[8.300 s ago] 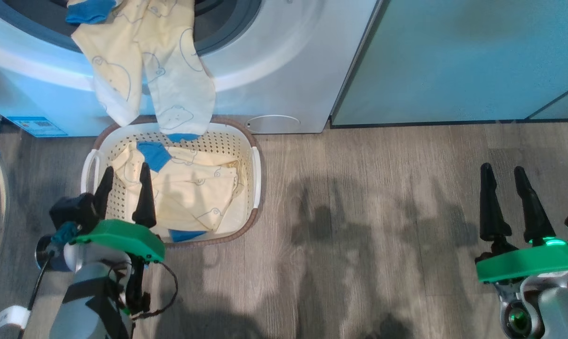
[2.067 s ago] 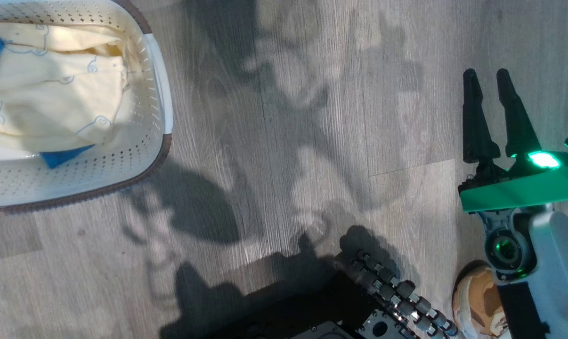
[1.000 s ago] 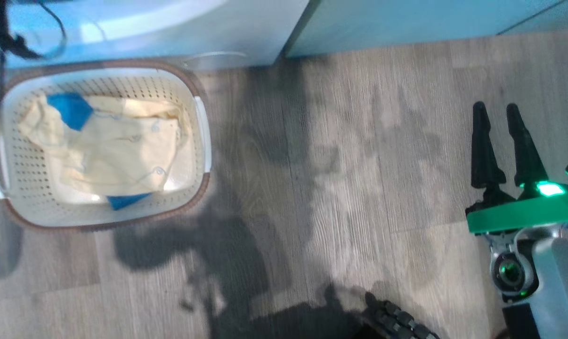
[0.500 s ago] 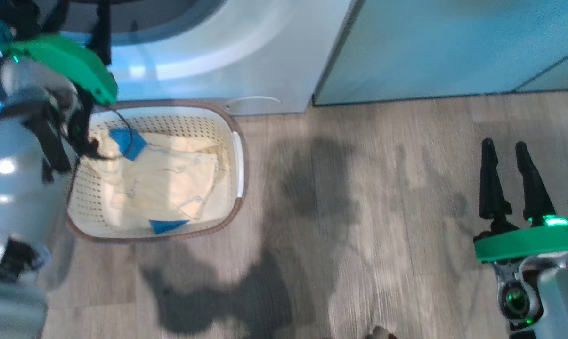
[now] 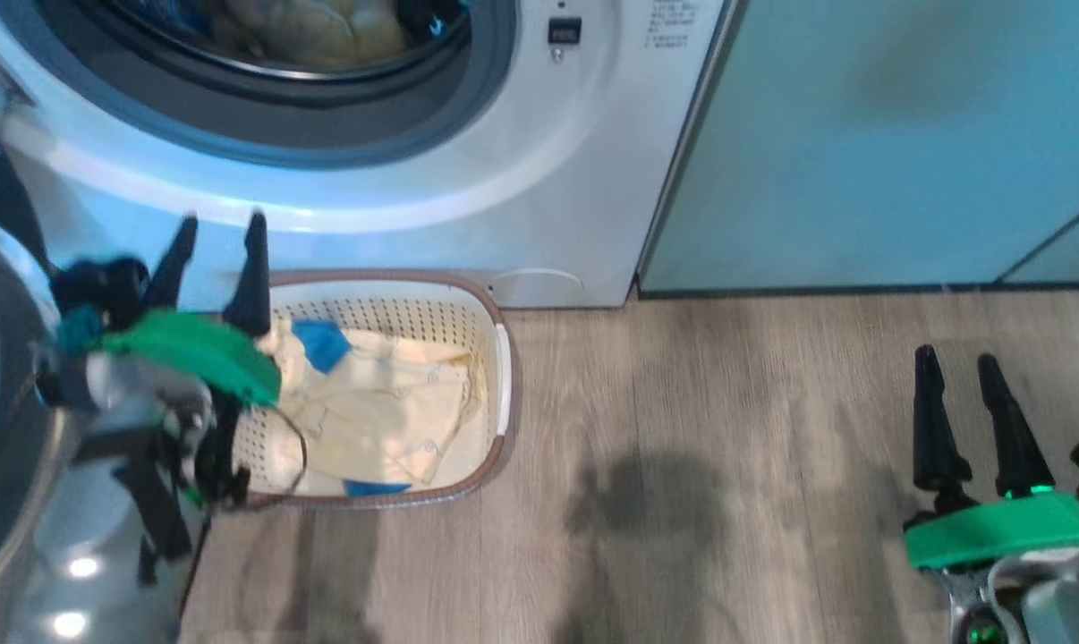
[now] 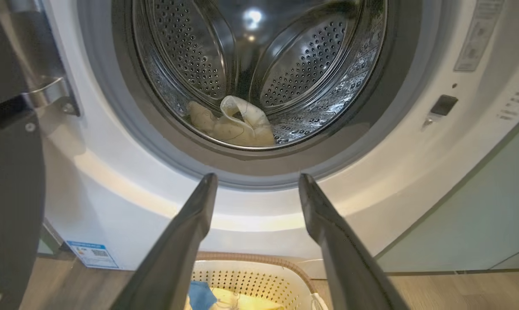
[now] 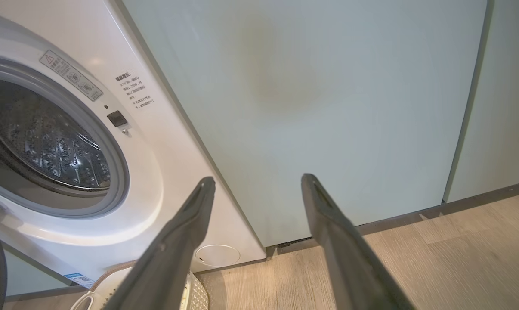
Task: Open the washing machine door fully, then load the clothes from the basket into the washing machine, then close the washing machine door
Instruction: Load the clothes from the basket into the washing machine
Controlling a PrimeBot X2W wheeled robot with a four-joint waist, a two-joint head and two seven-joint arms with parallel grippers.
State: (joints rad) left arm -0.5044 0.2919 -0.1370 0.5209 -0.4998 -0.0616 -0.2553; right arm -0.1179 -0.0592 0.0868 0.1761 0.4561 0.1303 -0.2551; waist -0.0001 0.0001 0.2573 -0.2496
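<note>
1. Door stage. The washing machine door [image 6: 12,193] is being held swung wide on its hinge, to the left of the left hand [image 5: 222,219] and apart from the round opening. This stage is being judged complete.

2. Loading stage. The washing machine [image 5: 548,161] is being faced by the left hand. Its 2 fingers are being kept spread apart, with nothing between them. Some of the clothes [image 6: 238,122] are being seen at the bottom of the steel drum, ahead of the fingertips and above them. A pale yellow garment [image 5: 378,411] with blue trim is lying in the basket [image 5: 414,309]. The basket is standing on the floor [image 5: 683,447], below the left hand and just in front of the machine. Whether 1 piece or several are folded there cannot be told. Loading is being judged partly done.

3. Idle arm. The right hand [image 5: 955,355] is being held above the floor, well apart from the basket, which lies far off on its left side. Its 2 fingers are being kept spread and empty, and are being pointed toward the pale green cabinet [image 5: 862,134].

4. Work outstanding. The basket contents are yet to be gripped and placed into the drum. Closing of the door is not yet being attempted.
</note>
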